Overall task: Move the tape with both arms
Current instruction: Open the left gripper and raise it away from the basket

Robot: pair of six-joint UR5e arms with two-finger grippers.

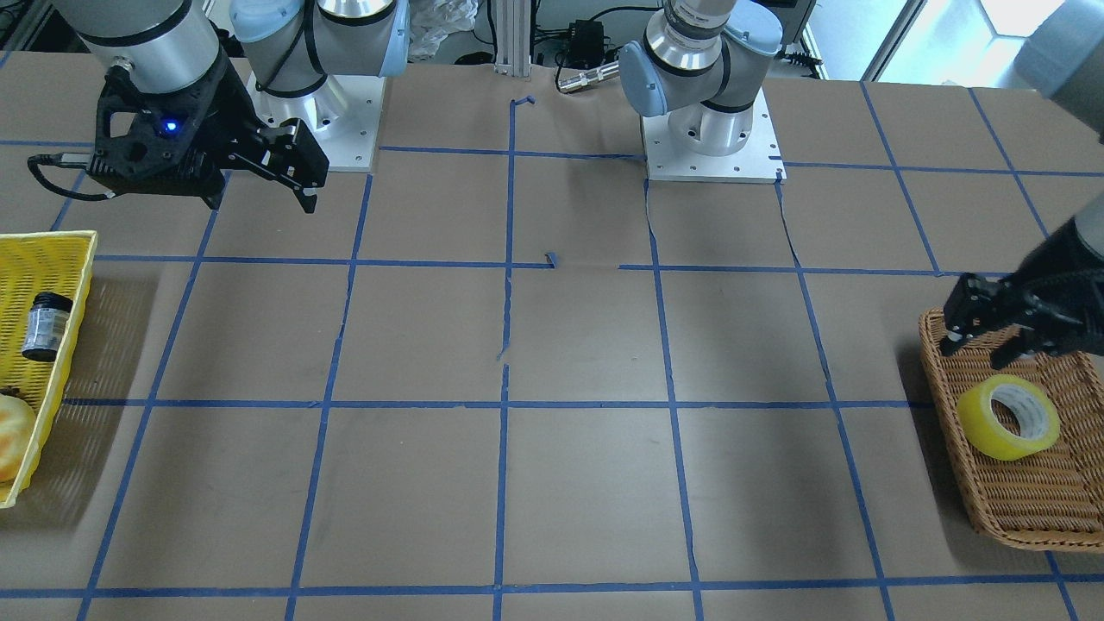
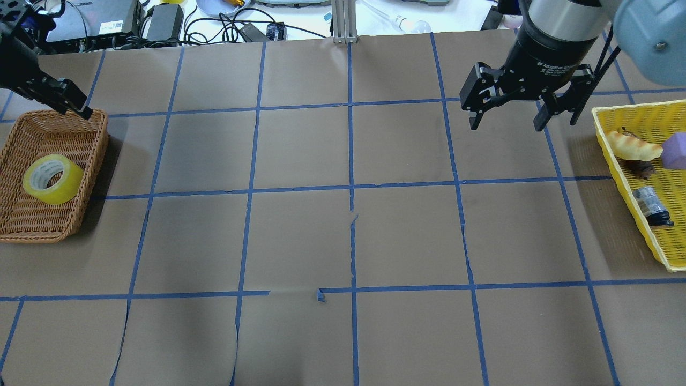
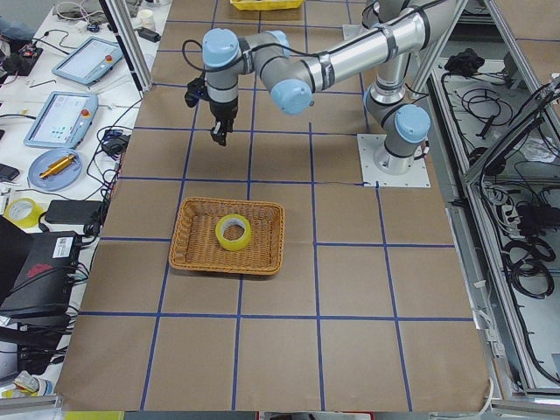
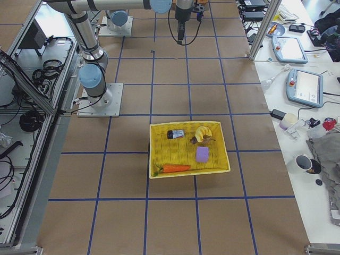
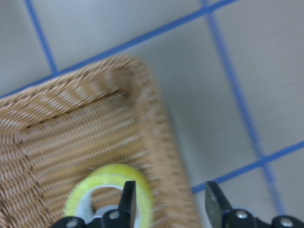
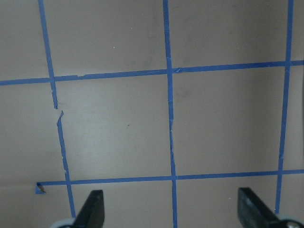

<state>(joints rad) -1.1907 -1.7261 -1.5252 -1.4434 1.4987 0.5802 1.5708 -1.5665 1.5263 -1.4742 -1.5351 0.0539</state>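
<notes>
**Yellow roll sits in the wicker basket, both grippers spread**

Here's the tape [image 2: 52,179], and it's a bright one: translucent lemon-yellow film wound on a wide whitish-grey core, ring-shaped, the hole facing up and a little to one side. It lies on the woven floor of the brown wicker basket [image 2: 32,228], towards the middle and clear of the walls. There are faint marks on the core, too small to read.

The left gripper [image 1: 976,349] hovers above the basket's corner on the robot's side, its fingers apart and nothing between them. From its wrist camera, one finger [image 5: 127,199] lines up over the roll and the other sits out past the basket rim, over the table.

Over on the other side, the right gripper [image 2: 505,126] hangs above the brown table [image 2: 300,236], fingers spread wide and holding nothing, near the yellow basket [image 2: 643,115]. White lettering on its black collar seems to read "Adaptive Gripper"; the finer print is too small to make out. A small dark jar [image 2: 651,205] in that yellow basket carries a label I can't read.
</notes>
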